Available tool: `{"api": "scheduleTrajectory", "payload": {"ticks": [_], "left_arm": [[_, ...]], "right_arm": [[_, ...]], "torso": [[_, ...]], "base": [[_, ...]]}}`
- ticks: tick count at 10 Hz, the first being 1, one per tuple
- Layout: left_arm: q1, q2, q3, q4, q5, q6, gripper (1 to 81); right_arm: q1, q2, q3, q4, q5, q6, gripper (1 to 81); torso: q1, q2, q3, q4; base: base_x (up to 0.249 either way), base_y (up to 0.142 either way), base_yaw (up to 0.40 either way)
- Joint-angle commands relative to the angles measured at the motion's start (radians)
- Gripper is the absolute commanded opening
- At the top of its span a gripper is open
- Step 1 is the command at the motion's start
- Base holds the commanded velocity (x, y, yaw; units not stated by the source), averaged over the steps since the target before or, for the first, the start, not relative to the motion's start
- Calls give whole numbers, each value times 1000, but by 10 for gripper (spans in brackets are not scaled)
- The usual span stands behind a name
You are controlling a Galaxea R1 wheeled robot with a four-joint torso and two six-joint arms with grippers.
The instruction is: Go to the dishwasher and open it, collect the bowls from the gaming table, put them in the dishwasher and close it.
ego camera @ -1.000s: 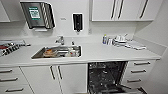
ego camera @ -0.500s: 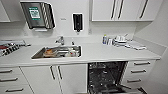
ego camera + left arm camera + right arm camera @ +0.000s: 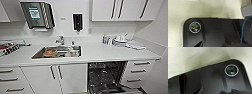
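The dishwasher [image 3: 106,76] sits under the white counter [image 3: 100,53], to the right of the sink [image 3: 58,51] and between the cabinet doors [image 3: 56,75] and a stack of drawers [image 3: 137,71]. Its door is already swung down toward the robot, so the dark interior and wire racks are exposed — step 1 of the task, opening it, looks done. No blue bowls can be made out in the racks or on the counter, so collecting them from the gaming table, loading them and closing the door all appear to be left. The open door lies roughly flat at the lower edge of the head view, its long axis running out from the cabinet front toward the camera, and the opening faces the robot. The wrist views look down on a pale speckled floor [image 3: 199,8] past the robot's own dark plate — whether either pincer is apart or together, I cannot tell.
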Motion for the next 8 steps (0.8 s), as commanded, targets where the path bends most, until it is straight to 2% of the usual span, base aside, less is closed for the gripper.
{"api": "scheduleTrajectory", "payload": {"ticks": [1,4,7,8], "left_arm": [[-34,3,-31,8,35,9,811],[-34,56,-125,10,35,11,811],[-32,79,-151,11,37,12,811],[-31,82,-151,11,38,14,811]], "right_arm": [[29,34,-41,-12,-48,-3,811],[26,77,-82,-14,-48,-4,811],[19,81,-94,-12,-48,-3,811],[17,80,-96,-11,-48,-3,811]], "torso": [[-61,95,0,0],[-129,199,0,0],[-196,303,0,0],[-219,338,81,0]], "base": [[0,0,0],[0,0,0],[0,0,0],[0,0,0]]}}
